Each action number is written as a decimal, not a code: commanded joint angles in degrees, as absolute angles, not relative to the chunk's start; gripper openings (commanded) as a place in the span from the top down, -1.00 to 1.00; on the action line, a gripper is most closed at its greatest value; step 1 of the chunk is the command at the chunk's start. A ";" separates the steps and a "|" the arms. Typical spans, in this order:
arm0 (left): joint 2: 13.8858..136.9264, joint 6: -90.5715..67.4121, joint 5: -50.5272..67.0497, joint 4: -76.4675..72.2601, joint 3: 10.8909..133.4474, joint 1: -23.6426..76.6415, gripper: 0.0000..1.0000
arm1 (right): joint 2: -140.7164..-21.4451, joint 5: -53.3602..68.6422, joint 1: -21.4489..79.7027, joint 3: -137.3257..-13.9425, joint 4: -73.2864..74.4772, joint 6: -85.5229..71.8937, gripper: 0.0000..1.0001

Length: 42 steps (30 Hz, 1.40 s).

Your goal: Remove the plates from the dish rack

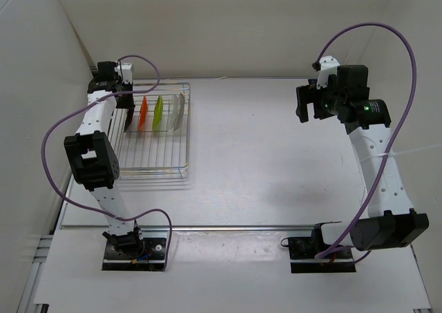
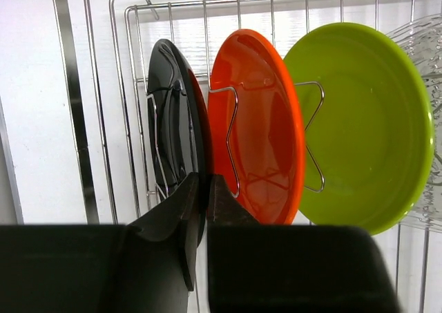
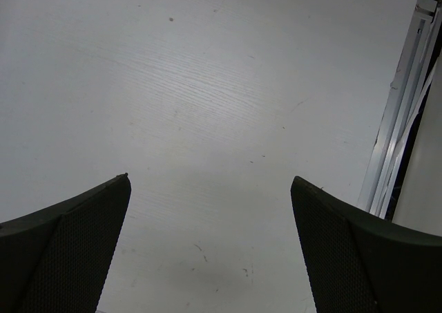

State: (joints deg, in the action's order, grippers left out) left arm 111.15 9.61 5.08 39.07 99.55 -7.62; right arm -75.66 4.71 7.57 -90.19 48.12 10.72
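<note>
Plates [image 1: 159,112] stand on edge in the rack [image 1: 155,166], in a row running rightward from the left fingers [image 1: 126,107]. The black plate [image 1: 129,121] is nearest them. The right fingers [image 1: 304,104] hang well apart, over bare surface [image 1: 276,161].

Left wrist view: these fingers are almost closed, pinching the black plate's rim. Its faces look sideways, toward the orange plate [image 2: 259,126] just beside. I think a tilted lift could catch the wire holder [image 2: 231,140] or knock its neighbour.

Right wrist view: fingers spread wide, holding nothing.
</note>
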 commanded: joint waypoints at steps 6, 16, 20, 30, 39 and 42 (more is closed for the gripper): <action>106.53 10.63 3.52 44.64 109.85 -8.09 0.78 | -74.09 4.83 7.73 -90.35 47.11 11.16 -1.00; 97.13 15.20 13.09 53.09 117.00 -5.19 0.78 | -75.85 3.60 7.73 -94.48 47.72 10.64 -1.00; 91.06 18.80 11.70 50.36 111.54 1.55 0.78 | -77.86 4.91 7.73 -98.25 48.43 9.32 -1.00; 85.52 39.61 -29.48 37.21 93.90 42.99 0.78 | -81.56 34.47 2.12 -106.96 47.82 -0.33 -1.00; 85.08 64.05 -50.62 17.33 77.70 67.82 0.78 | -88.32 44.12 4.03 -111.88 49.66 -0.18 -0.91; 86.56 68.55 -51.85 12.75 78.22 72.58 0.78 | -89.73 42.98 6.67 -111.88 50.36 0.53 -0.91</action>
